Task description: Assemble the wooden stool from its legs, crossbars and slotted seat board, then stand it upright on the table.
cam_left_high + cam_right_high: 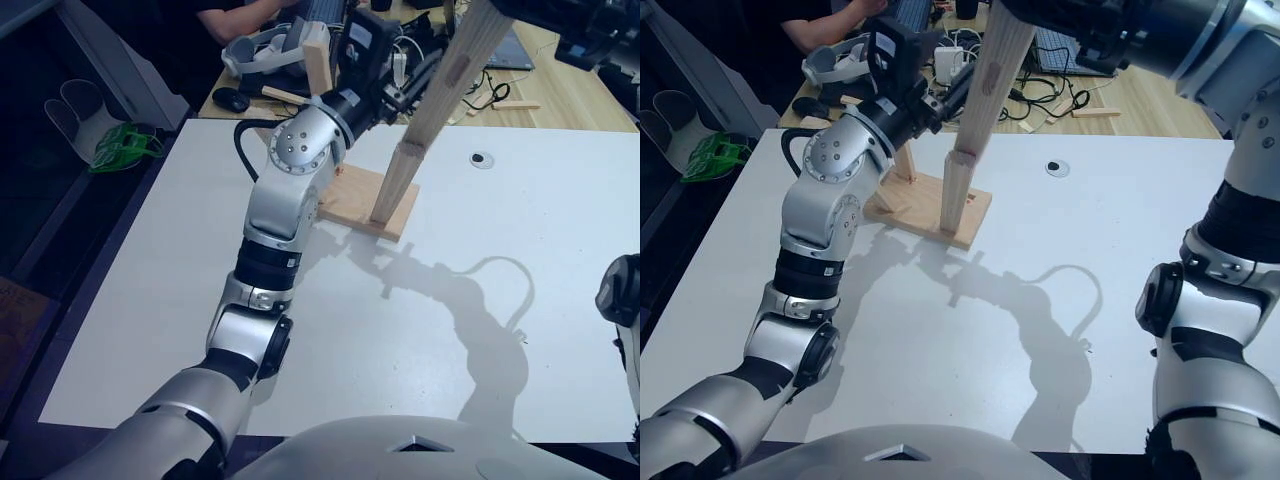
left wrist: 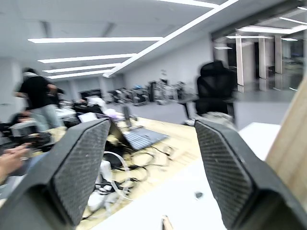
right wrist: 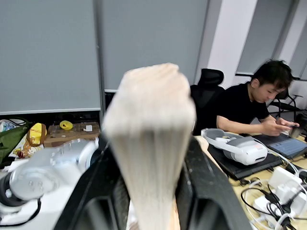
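white table (image 1: 450, 330) | seat board (image 1: 358, 197) upper centre, legs (image 1: 445, 95) standing on it | left gripper (image 2: 153, 163) spread | right gripper (image 3: 149, 191) pinches leg | cluttered desk (image 1: 565, 90) along top edge

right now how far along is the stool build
Early stage. Done: the seat board lies flat on the table with several legs standing upright in it. In hand: the right gripper is shut on another leg, and the left gripper is open beside it, holding nothing. Left: the leg in hand, the crossbars, then standing the stool upright.
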Robot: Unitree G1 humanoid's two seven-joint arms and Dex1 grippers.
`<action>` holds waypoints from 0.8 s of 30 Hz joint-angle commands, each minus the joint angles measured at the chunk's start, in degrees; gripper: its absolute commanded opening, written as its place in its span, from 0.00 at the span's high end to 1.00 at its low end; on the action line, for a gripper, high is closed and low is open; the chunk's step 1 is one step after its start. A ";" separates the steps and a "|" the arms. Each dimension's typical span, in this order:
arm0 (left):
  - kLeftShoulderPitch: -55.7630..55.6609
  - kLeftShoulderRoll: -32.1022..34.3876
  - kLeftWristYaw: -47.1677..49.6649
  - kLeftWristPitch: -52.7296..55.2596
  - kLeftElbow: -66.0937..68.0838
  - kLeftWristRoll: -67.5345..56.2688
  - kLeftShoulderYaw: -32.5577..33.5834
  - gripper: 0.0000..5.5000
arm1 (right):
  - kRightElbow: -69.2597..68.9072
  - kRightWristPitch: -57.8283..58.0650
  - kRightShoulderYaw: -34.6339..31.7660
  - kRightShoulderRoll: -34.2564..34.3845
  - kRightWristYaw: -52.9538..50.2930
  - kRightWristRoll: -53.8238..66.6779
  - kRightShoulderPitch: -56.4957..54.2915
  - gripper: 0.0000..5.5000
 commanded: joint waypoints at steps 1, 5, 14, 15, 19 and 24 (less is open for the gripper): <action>0.79 -0.40 -1.55 2.77 -2.35 -0.42 -1.63 0.40 | -2.19 -1.09 -1.64 1.84 -2.56 3.09 2.06 0.82; -0.58 -0.47 1.31 1.17 -0.14 0.97 0.87 0.40 | 1.54 -6.72 0.55 0.88 -2.59 -0.13 4.00 0.82; 0.08 0.11 8.41 -5.10 6.11 5.20 4.49 0.40 | 25.82 -27.26 5.25 5.70 -10.87 -14.59 -4.64 0.82; 0.26 -0.04 9.54 -5.76 6.82 5.63 5.06 0.40 | 26.78 -28.75 5.37 6.38 -11.77 -15.26 -4.59 0.82; 0.79 0.22 15.56 -8.11 9.14 6.94 8.70 0.40 | 28.56 -34.84 4.68 11.79 -15.18 -15.85 -1.04 0.82; 1.13 -0.43 19.26 -11.75 8.30 6.33 11.92 0.40 | 35.54 -45.15 3.39 16.34 -18.75 -18.52 4.69 0.82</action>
